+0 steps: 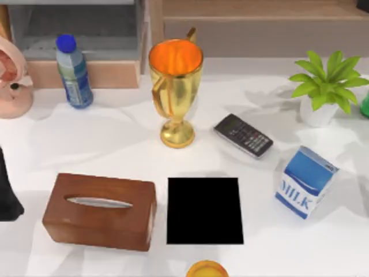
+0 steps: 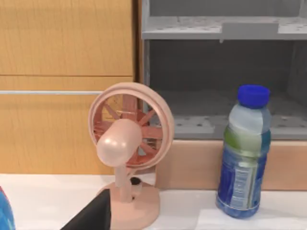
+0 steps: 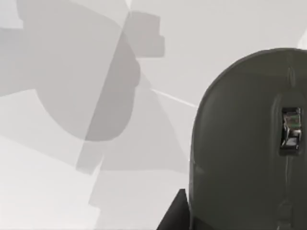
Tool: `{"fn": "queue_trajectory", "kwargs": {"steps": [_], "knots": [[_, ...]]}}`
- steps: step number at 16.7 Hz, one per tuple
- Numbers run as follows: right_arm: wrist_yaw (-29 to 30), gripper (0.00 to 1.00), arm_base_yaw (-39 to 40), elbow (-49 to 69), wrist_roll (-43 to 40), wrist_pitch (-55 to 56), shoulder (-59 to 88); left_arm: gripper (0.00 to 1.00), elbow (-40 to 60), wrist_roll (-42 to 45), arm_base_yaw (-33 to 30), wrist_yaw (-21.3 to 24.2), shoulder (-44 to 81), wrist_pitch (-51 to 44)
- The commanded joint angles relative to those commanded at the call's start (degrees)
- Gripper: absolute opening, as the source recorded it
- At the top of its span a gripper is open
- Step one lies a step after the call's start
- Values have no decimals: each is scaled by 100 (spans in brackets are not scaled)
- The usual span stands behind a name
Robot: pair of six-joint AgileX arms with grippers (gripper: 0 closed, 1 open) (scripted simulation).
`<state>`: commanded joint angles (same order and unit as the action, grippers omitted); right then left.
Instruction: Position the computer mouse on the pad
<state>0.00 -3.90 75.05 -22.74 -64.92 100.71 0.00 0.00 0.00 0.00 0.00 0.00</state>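
Filling much of the right wrist view, the computer mouse (image 3: pixel 249 143) is held in the right gripper above the white table (image 3: pixel 72 191), its scroll wheel (image 3: pixel 290 130) showing; whether the right gripper's fingers are wide or narrow cannot be told. The left arm (image 1: pixel 7 190) sits parked at the table's left edge, left of the tissue box (image 1: pixel 99 210). Just right of that box, the pad (image 1: pixel 204 210) lies flat and bare. Behind it stand a gold trophy (image 1: pixel 176 86) and a keypad phone (image 1: pixel 243 135), with a milk carton (image 1: pixel 305 182) to its right.

The pad (image 1: pixel 204 210) looks matt black. The computer mouse (image 3: pixel 249 143) is smooth grey plastic. The tissue box (image 1: pixel 99 211) is polished wood.
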Motion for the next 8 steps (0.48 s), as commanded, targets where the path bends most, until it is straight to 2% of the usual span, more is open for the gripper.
{"fn": "queue_trajectory", "kwargs": {"steps": [8], "knots": [[-60, 0, 155, 181, 204, -109, 0, 100, 0, 0, 0, 0, 0, 0]]}}
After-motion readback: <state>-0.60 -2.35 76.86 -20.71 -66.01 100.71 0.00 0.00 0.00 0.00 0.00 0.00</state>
